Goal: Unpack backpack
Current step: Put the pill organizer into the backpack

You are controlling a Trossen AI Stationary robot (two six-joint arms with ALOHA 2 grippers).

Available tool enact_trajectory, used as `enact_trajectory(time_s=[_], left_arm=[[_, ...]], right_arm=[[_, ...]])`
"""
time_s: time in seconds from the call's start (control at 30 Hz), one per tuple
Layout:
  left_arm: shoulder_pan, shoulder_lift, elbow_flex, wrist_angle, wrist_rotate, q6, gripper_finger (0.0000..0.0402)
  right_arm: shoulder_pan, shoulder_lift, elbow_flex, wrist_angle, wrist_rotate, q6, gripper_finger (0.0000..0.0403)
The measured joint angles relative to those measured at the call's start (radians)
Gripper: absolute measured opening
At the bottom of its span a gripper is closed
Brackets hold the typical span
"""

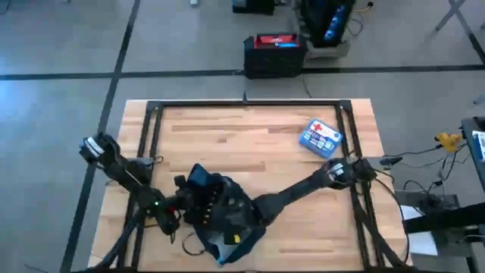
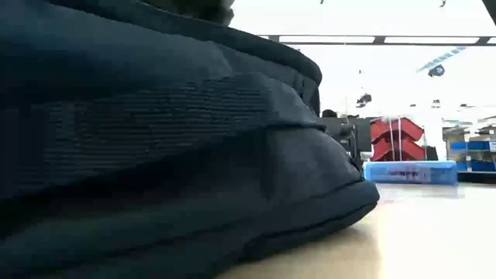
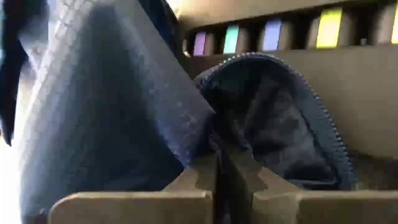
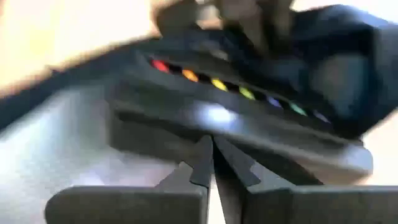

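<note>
The backpack (image 1: pixel 220 212) lies at the near edge of the wooden table (image 1: pixel 258 136), a little left of the middle, a rounded heap of dark navy fabric. In the low view it fills most of the frame, its seamed side bulging toward the camera (image 2: pixel 155 139) and resting flat on the tabletop.

The left gripper (image 1: pixel 182 206) is at the bag's left side, its arm coming in from the table's left edge. In its wrist view the two fingers (image 3: pixel 193 180) are pressed together with thin blue ripstop fabric (image 3: pixel 106 124) pinched between them, so it is clamped on a fold of the backpack beside the open zippered mouth (image 3: pixel 273 106). A dark case with a row of coloured markers (image 3: pixel 267 34) shows just beyond that opening.

The right gripper (image 4: pixel 211 165) reaches into the bag from the right; in the high view its end is buried in the fabric. Its fingertips (image 4: pixel 202 162) are closed tip to tip against the long edge of the dark case (image 4: pixel 249 118), whose line of coloured dots runs red to violet; whether they pinch anything cannot be told through the blur.

Farther back, toward the far right of the table and well apart from the bag, lies a small blue-white box (image 1: pixel 320 137). Beyond the table, on the floor, stands a black crate with a red top (image 1: pixel 274 53).
</note>
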Motion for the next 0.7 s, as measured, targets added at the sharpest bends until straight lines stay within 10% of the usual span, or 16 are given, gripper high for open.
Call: enact_trajectory(time_s=[0.7], left_arm=[[0.066, -0.002, 0.011, 0.011, 0.124, 0.024, 0.0000]], right_arm=[[-0.019, -0.006, -0.080, 0.148, -0.007, -0.015, 0.0000]])
